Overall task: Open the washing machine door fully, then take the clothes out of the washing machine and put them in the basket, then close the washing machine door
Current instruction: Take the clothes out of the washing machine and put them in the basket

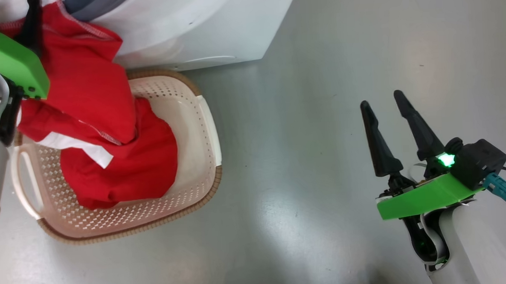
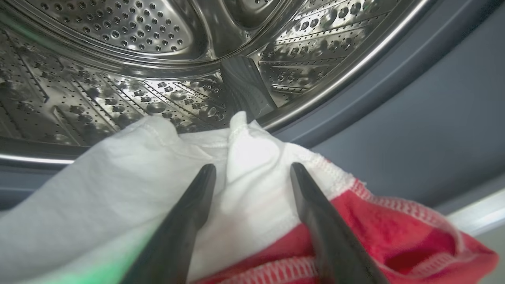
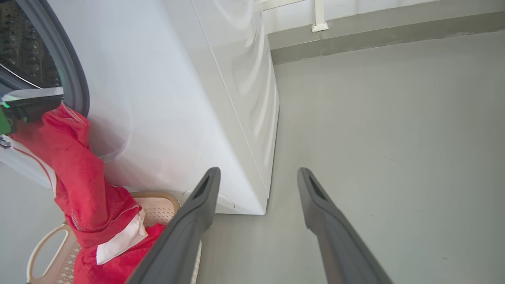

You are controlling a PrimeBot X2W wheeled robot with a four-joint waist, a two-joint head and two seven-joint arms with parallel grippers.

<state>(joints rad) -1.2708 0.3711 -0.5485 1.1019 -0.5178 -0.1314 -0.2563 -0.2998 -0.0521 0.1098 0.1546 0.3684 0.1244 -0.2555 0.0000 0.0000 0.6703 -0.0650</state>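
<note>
The red and white clothes hang out of the mouth of the washing machine and spill down into the cream basket, which sits on the grey floor right against the foot of the machine. The lower half of the garment is heaped inside the basket. The upper part stretches up over the basket's brown woven-look rim to the grey rubber gasket.

The left claw is at the opening, pointing into the perforated steel drum. Its two dark fingers are spread wide, and a fold of the garment's white fabric bulges up between them. The red part, with its white stitched hem, lies beside the finger on that view's right. The fabric looks loose between the fingers rather than pinched. The green plate on that arm sits just above the draped cloth.

The right claw hangs over bare floor, well apart from the basket and the machine's corner. Its fingers are splayed with nothing between them.
</note>
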